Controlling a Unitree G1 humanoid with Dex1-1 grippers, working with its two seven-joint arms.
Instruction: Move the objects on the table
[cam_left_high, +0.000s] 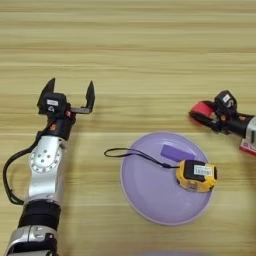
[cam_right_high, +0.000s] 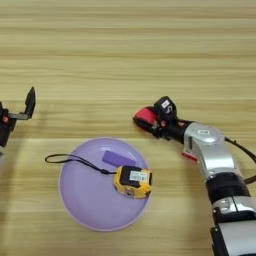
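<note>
The left gripper (cam_left_high: 67, 96) hangs wide open over the table's (cam_left_high: 150, 45) left side. The lilac plate (cam_left_high: 150, 200) near the front edge holds the purple block (cam_left_high: 177, 152) and tape measure (cam_left_high: 198, 175). The right gripper (cam_right_high: 148, 122) pinches the red cube (cam_right_high: 145, 116); a red-and-white box (cam_right_high: 188, 156) hides under its arm.

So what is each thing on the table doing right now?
Lilac plate: flat on the table, holding two things.
Purple block: lying flat on the plate.
Tape measure: on the plate, its black cord trailing over the rim onto the table.
Red cube: gripped by the right tool.
Red-and-white box: on the table, mostly hidden under the right arm.
Left tool: open, empty, away from the plate.
</note>
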